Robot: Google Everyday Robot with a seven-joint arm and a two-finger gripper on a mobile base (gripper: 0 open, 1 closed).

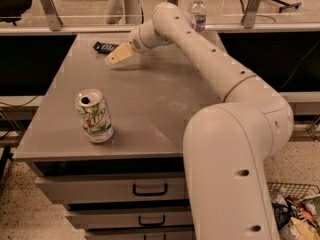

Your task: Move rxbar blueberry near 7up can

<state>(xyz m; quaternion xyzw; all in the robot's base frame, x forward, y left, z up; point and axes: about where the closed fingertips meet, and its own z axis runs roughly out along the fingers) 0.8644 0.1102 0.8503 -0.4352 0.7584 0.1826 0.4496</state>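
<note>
Rxbar blueberry (104, 47) lies ungrasped, your gripper (118, 55) just beside it; open or closed, I cannot tell. You're at the reach; next, grasp it squarely.

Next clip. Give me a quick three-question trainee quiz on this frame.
1. True or false: the rxbar blueberry lies right beside the 7up can.
2. The gripper is nearest which? A) the can B) the bar C) the water bottle
3. Fill in: the can stands ____ near the front left corner of the table.
Key: 1 false, the bar is at the far edge; 2 B, gripper just beside it; 3 upright.
</note>
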